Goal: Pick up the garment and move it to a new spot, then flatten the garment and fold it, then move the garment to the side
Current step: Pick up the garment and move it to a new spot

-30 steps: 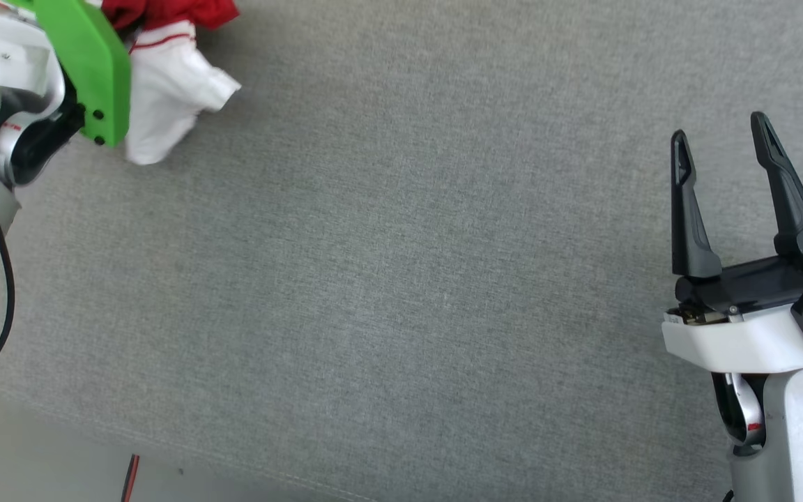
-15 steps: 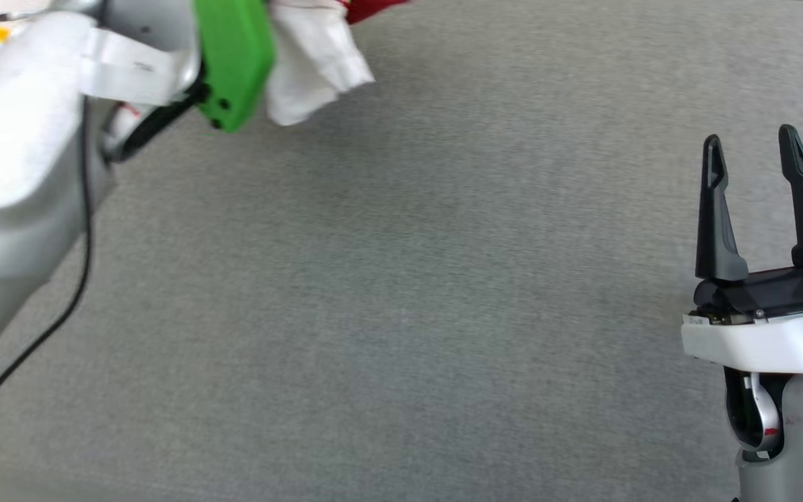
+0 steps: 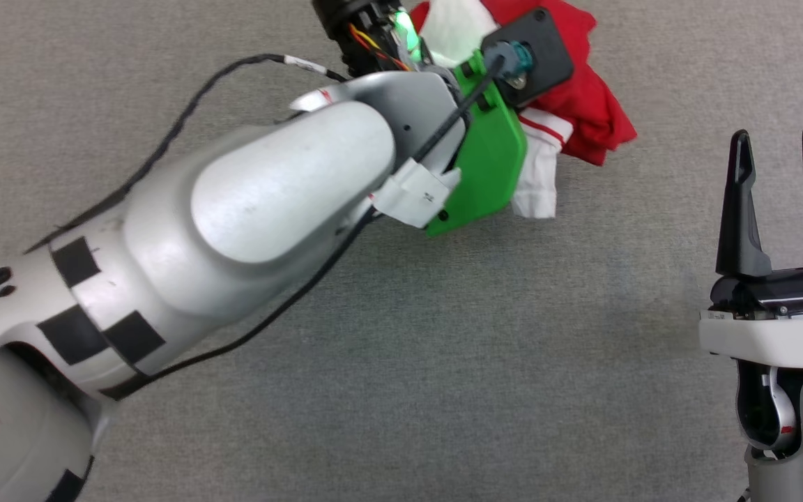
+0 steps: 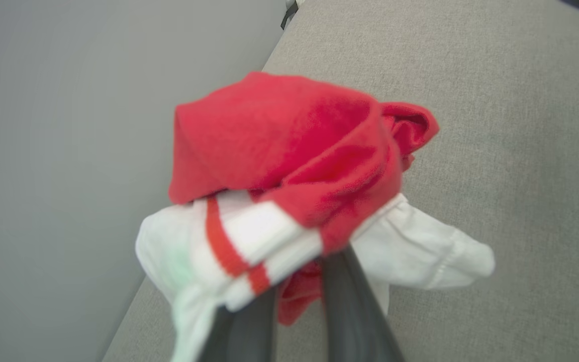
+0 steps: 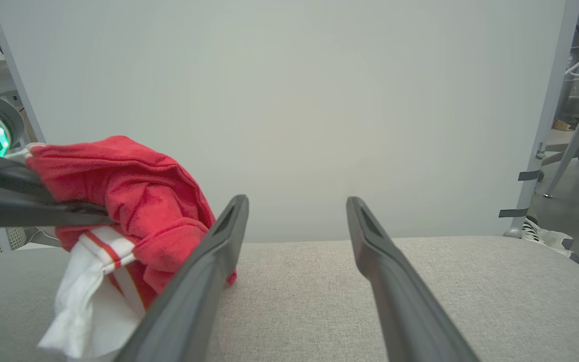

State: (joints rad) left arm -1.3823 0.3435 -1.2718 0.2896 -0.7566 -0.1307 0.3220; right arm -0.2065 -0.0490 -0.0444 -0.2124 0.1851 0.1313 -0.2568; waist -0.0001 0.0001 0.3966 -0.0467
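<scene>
Garment [image 3: 588,104] swung toward spread, empty R gripper [image 3: 778,139]; L gripper [image 4: 302,291] clamped it, bunched, axis unclear, over grey surface [image 3: 443,348], pale wall [image 5: 289,100] behind.

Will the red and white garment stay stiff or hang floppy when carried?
Probably floppy: the garment droops in bunched folds around the left gripper. It looks light, since a small pinch holds it. The loose white sleeve may drag.

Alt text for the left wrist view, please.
The left gripper holds a bunched red garment with a white, red-striped sleeve in its dark jaws, over a grey fabric surface. A plain grey wall stands at the view's left.
</scene>
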